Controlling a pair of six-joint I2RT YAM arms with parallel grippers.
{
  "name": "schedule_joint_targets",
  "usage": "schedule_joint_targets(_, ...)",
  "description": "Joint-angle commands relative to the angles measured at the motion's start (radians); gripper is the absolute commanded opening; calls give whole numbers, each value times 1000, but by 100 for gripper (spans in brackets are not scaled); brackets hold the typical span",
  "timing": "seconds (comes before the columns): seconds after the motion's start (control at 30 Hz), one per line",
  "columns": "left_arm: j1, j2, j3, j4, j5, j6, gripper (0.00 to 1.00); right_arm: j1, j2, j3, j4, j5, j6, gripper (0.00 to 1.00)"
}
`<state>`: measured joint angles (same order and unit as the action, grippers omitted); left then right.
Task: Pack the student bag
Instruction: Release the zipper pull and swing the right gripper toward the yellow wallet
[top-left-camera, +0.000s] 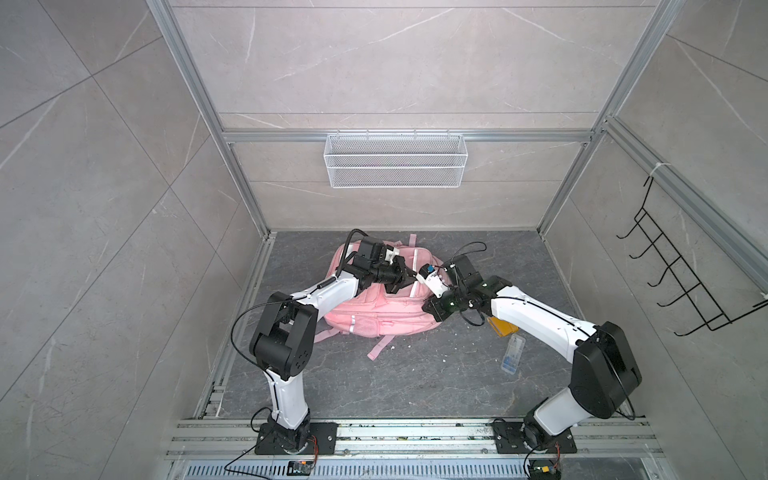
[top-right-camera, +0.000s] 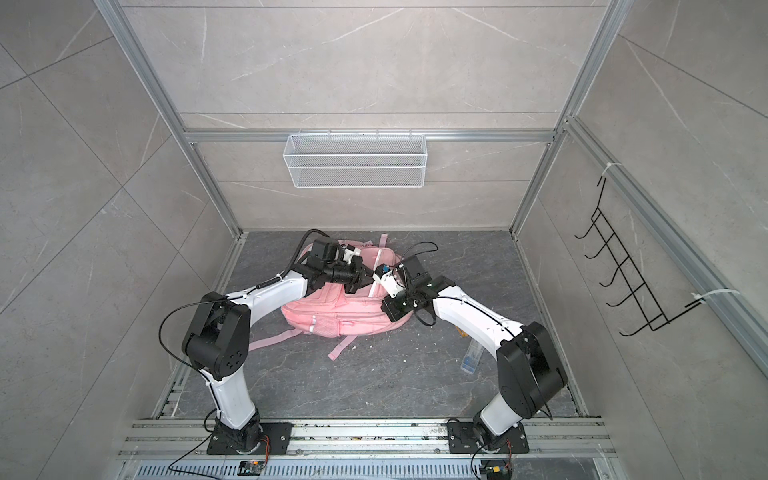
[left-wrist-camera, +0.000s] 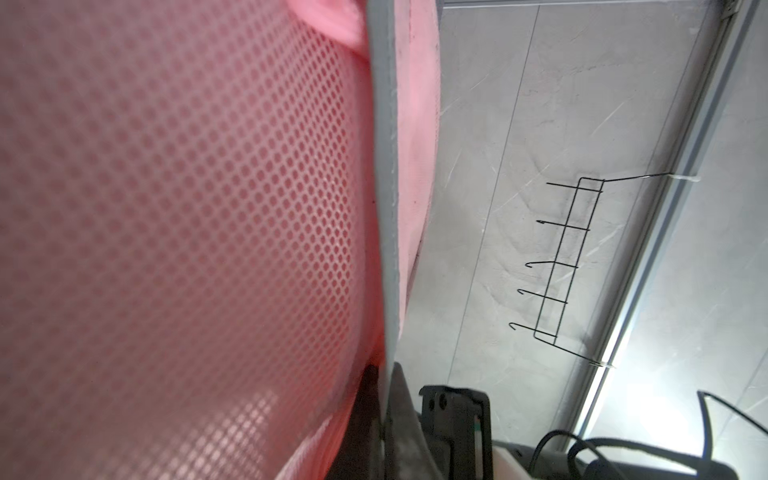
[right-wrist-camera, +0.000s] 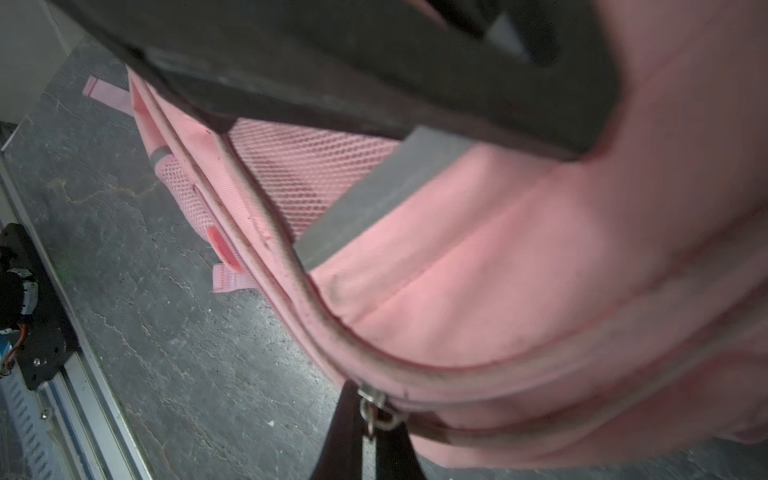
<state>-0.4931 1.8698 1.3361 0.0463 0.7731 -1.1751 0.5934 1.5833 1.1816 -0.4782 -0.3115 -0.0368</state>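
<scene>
The student bag (top-left-camera: 374, 316) (top-right-camera: 340, 316), a soft pink backpack, lies flat on the dark floor between both arms. My left gripper (top-left-camera: 409, 277) (top-right-camera: 362, 281) reaches over its upper part. In the left wrist view the left gripper (left-wrist-camera: 384, 374) is shut on a grey reflective strip (left-wrist-camera: 384, 166) beside the pink mesh pocket (left-wrist-camera: 166, 208). My right gripper (top-left-camera: 427, 311) (top-right-camera: 386, 311) sits at the bag's right edge. In the right wrist view it (right-wrist-camera: 370, 415) is shut on a metal zipper pull (right-wrist-camera: 374, 409) at the curved zip line.
A clear pencil box (top-left-camera: 512, 353) (top-right-camera: 471, 357) and a yellow item (top-left-camera: 503, 326) lie on the floor under the right arm. A white wire basket (top-left-camera: 395, 160) hangs on the back wall. A black hook rack (top-left-camera: 685, 282) (left-wrist-camera: 561, 266) hangs on the right wall.
</scene>
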Motion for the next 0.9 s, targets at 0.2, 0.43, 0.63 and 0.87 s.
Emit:
schedule_joint_targets(0.2, 0, 26, 77, 411, -78, -286, 0, 165, 20, -19, 214, 18, 286, 0)
schedule_joint_targets(0.43, -6, 1, 21, 465, -122, -338, 0, 189, 55, -31, 319, 45, 395, 0)
schedule_joint_targets(0.63, 0, -29, -17, 437, -112, -307, 0, 187, 10, -36, 281, 37, 368, 2)
schedule_joint_targets(0.87, 20, -75, -111, 407, -106, -259, 0, 103, -94, -102, 309, -39, 443, 24)
